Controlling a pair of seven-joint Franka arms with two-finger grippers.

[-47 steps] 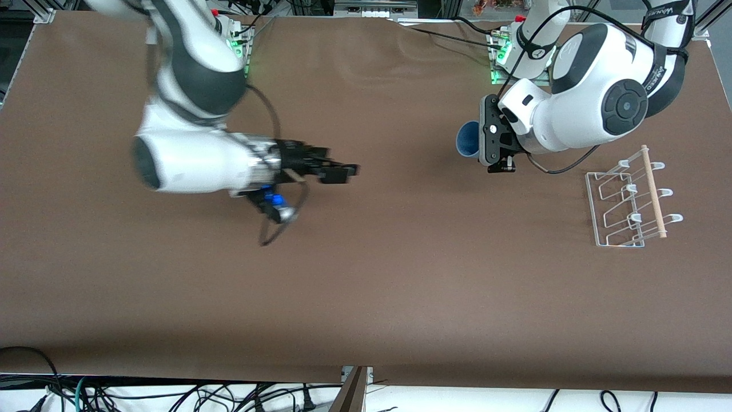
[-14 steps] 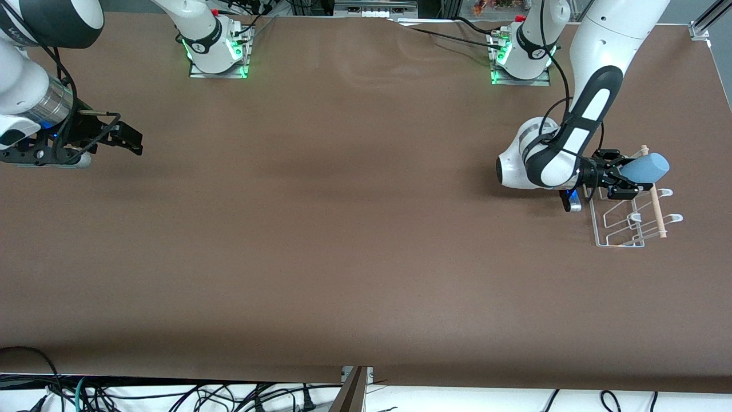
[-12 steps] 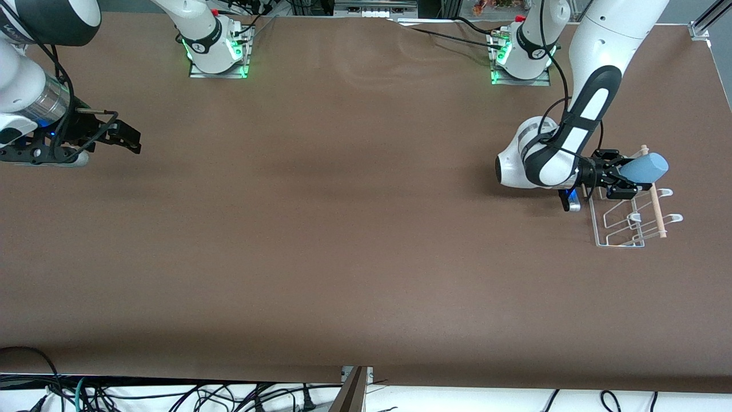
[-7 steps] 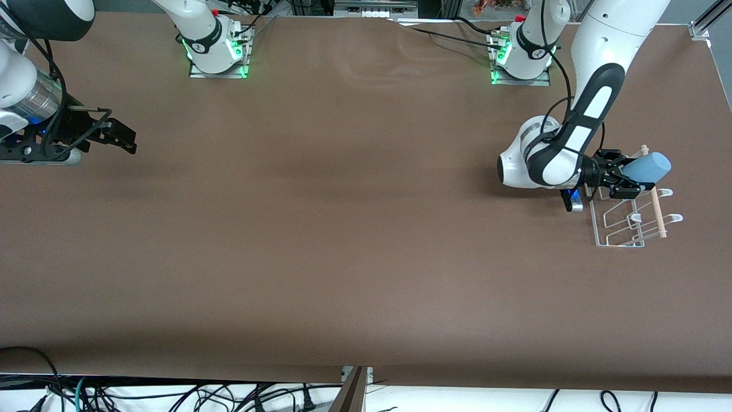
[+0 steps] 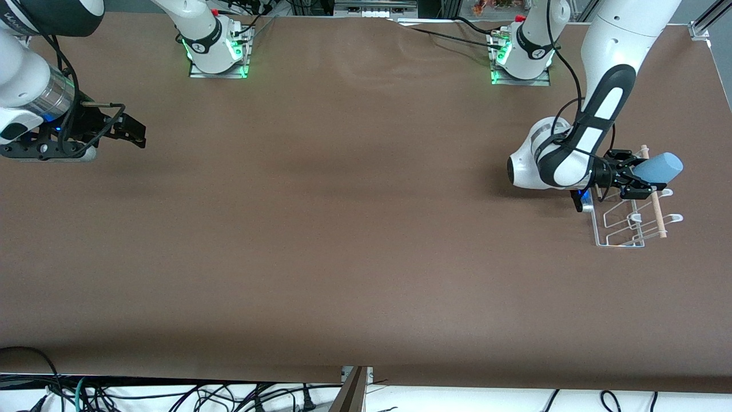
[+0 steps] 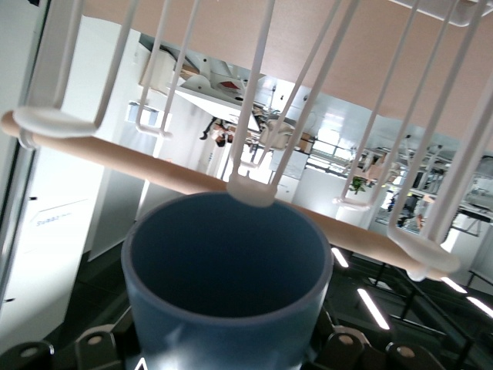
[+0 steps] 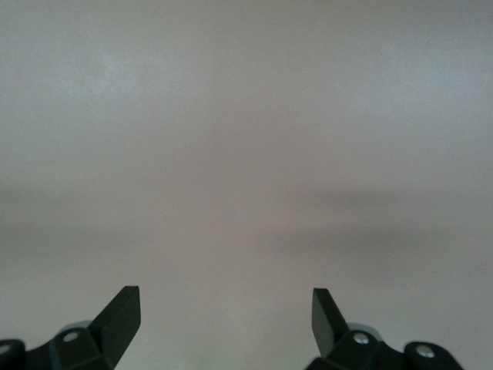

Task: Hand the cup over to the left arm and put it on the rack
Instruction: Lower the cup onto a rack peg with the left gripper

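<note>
Holding the small light-blue plastic cup (image 5: 659, 167) sideways over the white wire rack (image 5: 620, 220), your left gripper (image 5: 639, 180) points its mouth at a prong (image 6: 248, 189), while the right gripper (image 5: 132, 129) waits wide open.

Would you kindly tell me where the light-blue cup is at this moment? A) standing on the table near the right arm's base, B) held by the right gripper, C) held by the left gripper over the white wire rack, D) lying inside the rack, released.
C: the left gripper is shut on the cup, above the rack.
</note>
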